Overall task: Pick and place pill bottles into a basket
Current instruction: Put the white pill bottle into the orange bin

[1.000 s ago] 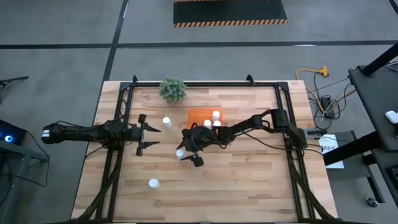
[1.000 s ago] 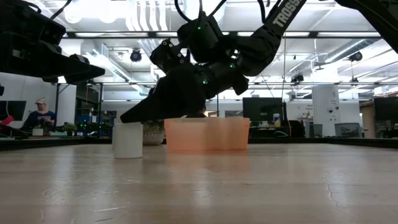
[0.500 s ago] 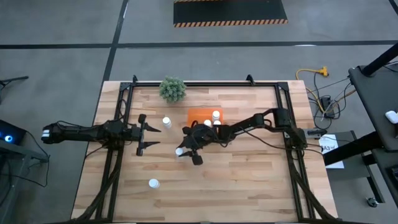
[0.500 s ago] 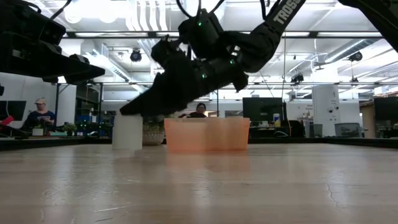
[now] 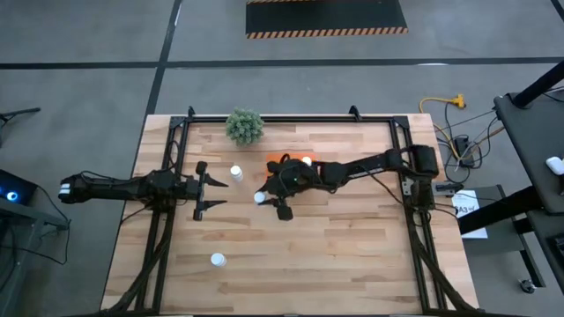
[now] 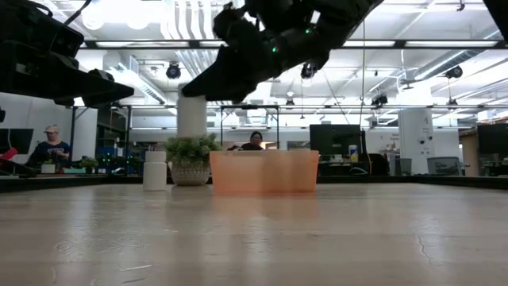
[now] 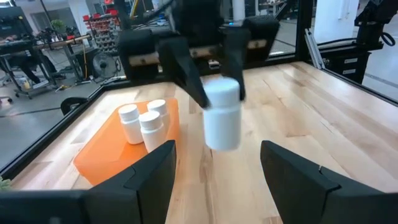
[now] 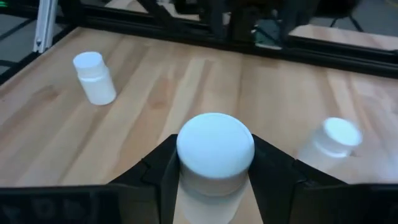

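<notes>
Lifted off the surface within the last second, one pill bottle now hangs in the air, clamped between the fingers of the right end effector; a second ago it stood on the wood and the fingers were wide apart around it. I judge that the pick step is done and the carry to the basket comes next.

Taking the basket as landmark and going from near to far: nearest to the low camera, well in front of the basket, one bottle stands alone. The held bottle is just beside the basket's front left corner, raised above its wall. At the basket's left side another bottle stands on the wood, and the left end effector waits beyond it, fingers partly apart, holding nothing. Inside the basket at least three bottles already stand. Behind the basket is a green plant.
</notes>
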You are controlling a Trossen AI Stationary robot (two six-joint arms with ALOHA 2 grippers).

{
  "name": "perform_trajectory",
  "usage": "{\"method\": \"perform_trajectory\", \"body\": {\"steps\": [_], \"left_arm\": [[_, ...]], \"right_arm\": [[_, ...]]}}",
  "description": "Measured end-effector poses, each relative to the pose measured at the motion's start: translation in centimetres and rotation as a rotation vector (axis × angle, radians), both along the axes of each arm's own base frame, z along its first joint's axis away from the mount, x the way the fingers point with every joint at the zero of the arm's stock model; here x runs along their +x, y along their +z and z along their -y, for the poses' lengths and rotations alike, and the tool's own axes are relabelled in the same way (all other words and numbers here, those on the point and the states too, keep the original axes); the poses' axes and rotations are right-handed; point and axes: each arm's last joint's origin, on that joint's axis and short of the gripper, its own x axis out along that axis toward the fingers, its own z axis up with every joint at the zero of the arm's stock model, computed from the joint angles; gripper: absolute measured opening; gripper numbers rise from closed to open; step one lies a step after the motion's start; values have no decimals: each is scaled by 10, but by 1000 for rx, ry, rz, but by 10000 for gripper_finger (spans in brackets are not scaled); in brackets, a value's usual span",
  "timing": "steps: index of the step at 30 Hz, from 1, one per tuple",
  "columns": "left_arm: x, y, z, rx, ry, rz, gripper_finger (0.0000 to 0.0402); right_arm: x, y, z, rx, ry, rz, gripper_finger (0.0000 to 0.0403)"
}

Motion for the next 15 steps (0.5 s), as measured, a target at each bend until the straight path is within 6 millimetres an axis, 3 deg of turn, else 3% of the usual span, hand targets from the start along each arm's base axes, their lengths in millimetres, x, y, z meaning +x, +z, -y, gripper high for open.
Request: {"method": "perform_trajectory", "body": {"steps": [8,15], "left_arm": [[0,0,0,0,0,-1,217],[0,0,0,0,0,1,217]], "right_arm": [[-30,8,27,-5,-72,43,144],[-60,-11,57,20,-172,77,144]]}}
